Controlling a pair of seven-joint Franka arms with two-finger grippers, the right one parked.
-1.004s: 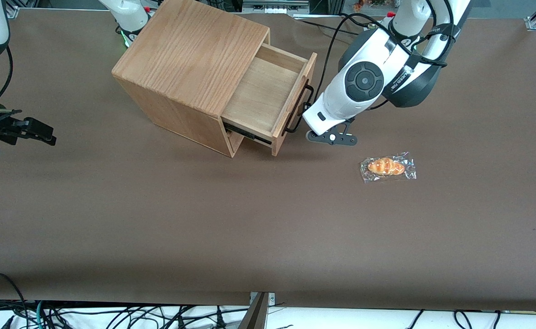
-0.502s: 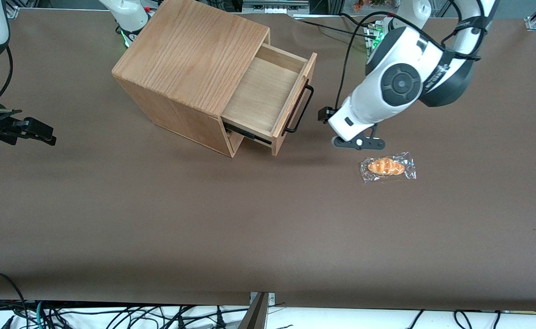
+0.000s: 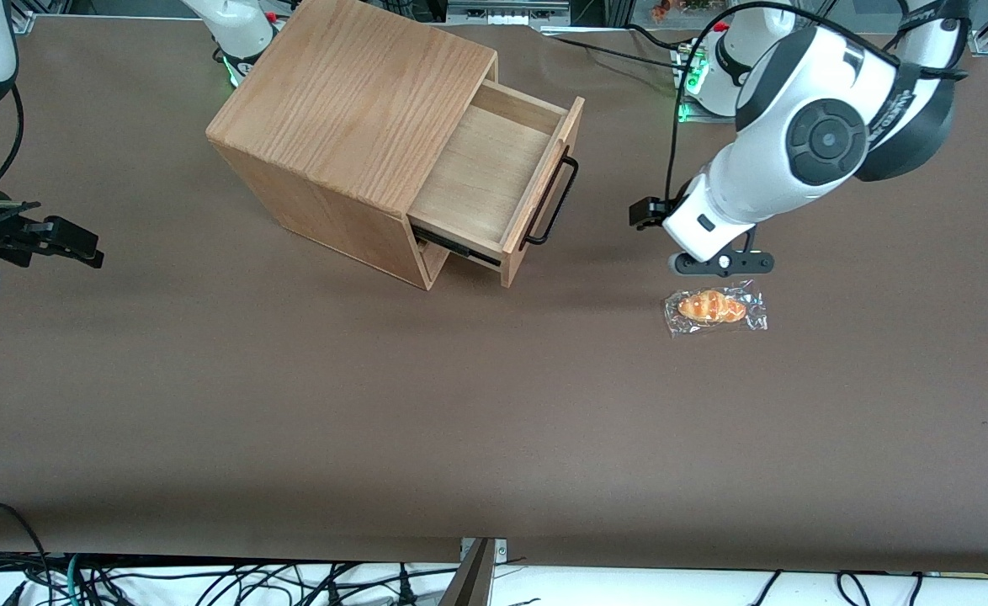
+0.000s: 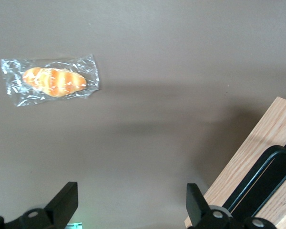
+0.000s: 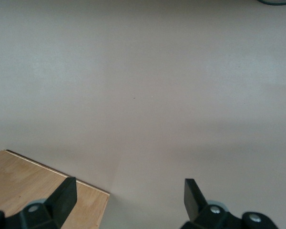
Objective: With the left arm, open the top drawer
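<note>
top drawer (image 3: 490,172): light wood, pulled out | claw (image 4: 128,210): spread wide, empty, above brown table (image 3: 292,404)

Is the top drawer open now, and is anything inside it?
Open: the top drawer is slid out of the cabinet, its tray showing bare wood. The end effector, open, hovers off the handle, over the table.

Top drawer (image 4: 257,167) cut off by edge; gripper (image 3: 717,263) jaws visible at bottom.
</note>
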